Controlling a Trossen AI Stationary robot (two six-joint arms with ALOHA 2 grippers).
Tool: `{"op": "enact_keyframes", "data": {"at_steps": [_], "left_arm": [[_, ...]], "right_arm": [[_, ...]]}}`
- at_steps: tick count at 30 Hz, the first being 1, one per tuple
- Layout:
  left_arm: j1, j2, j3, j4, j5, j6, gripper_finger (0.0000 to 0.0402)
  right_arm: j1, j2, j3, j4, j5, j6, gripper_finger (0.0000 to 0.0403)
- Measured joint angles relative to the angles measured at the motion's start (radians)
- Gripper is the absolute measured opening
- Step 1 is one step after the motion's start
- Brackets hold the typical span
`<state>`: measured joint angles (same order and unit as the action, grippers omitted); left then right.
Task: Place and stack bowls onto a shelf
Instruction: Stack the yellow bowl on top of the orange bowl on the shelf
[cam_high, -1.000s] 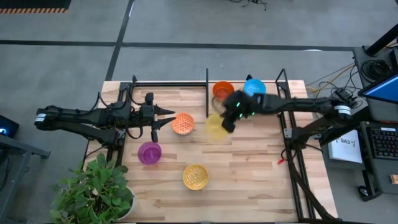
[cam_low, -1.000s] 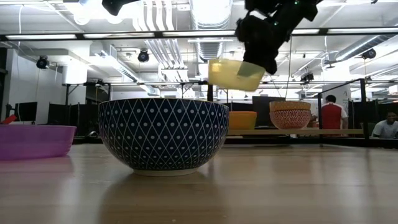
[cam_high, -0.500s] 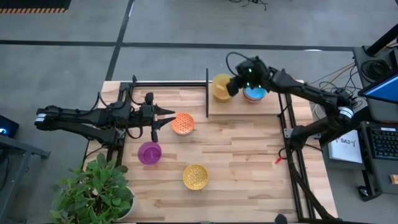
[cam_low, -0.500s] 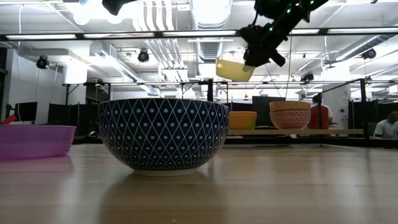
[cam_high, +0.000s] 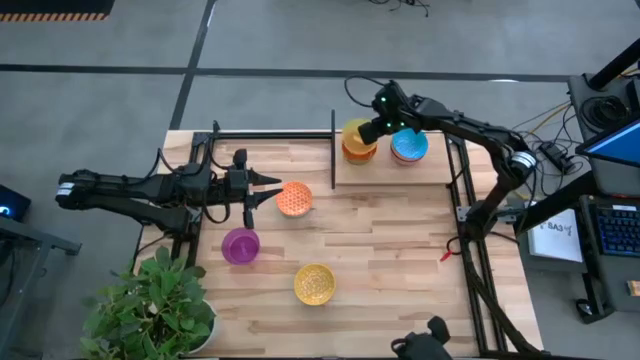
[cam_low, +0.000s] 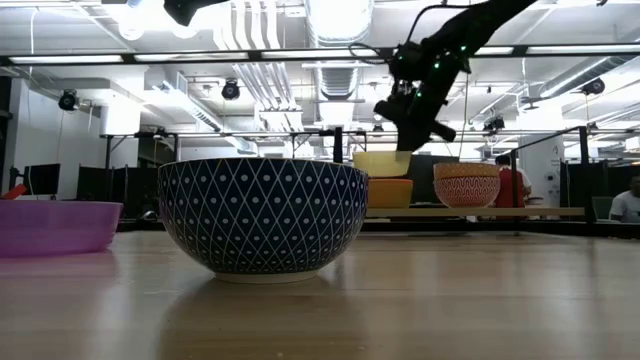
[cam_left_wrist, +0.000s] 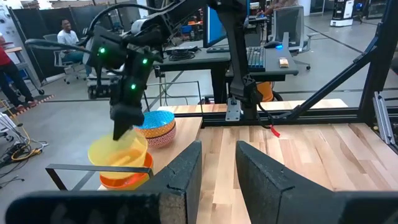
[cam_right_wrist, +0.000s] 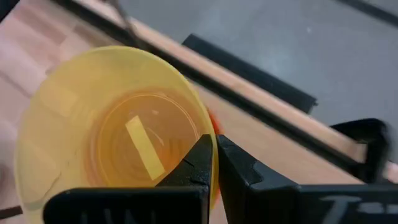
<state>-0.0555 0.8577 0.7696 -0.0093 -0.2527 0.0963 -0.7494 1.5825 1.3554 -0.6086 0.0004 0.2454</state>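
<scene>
My right gripper (cam_high: 376, 127) is over the shelf (cam_high: 388, 172) at the far side, shut on a yellow bowl (cam_high: 356, 134). That bowl is just above the red-orange bowl (cam_low: 391, 193) on the shelf. Beside them a light blue bowl (cam_high: 409, 145) rests nested in an orange patterned bowl (cam_low: 466, 185). My left gripper (cam_high: 268, 190) is open and empty at the table's left, pointing at an orange bowl (cam_high: 294, 199). A purple bowl (cam_high: 240, 245), a gold patterned bowl (cam_high: 314, 283) and a blue-and-white patterned bowl (cam_low: 263, 215) stand on the table. My right gripper holds the yellow bowl by its rim (cam_right_wrist: 210, 142), on the side toward the light blue bowl. One finger (cam_right_wrist: 200, 159) is inside the bowl and one (cam_right_wrist: 235, 167) outside. The fingers slant down from above. The bowl's underside is just above the red-orange bowl (cam_left_wrist: 126, 178).
A potted plant (cam_high: 150, 312) stands at the near left corner. Black metal frame posts (cam_high: 333, 125) rise by the shelf, and a rail (cam_high: 462, 215) runs along the right side. People are in the room behind (cam_low: 515, 186).
My right gripper has carried the yellow bowl from above the middle of the table toward the far edge. It has then gone down over the shelf, and the bowl is now just above the red-orange bowl.
</scene>
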Motion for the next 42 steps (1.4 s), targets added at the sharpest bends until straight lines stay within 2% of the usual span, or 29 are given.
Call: {"op": "enact_keyframes", "data": {"at_steps": [6,16,24,28,42], "left_arm": [[0.0,0.0,0.0,0.0,0.0,0.018,0.0082],[0.0,0.0,0.0,0.0,0.0,0.018,0.0082],[0.0,0.0,0.0,0.0,0.0,0.019,0.0082],[0.0,0.0,0.0,0.0,0.0,0.019,0.0082],[0.0,0.0,0.0,0.003,0.0,0.019,0.0082]], "right_arm": [[0.002,0.058,0.034,-0.021,-0.009,-0.021,0.0009],[0.002,0.064,0.039,-0.023,0.001,-0.023,0.001],[0.003,0.054,0.045,-0.03,0.001,-0.009,0.0049],[0.003,0.054,0.045,-0.034,0.001,0.002,0.0056],[0.01,-0.045,0.05,-0.048,0.002,-0.008,0.0058]]}}
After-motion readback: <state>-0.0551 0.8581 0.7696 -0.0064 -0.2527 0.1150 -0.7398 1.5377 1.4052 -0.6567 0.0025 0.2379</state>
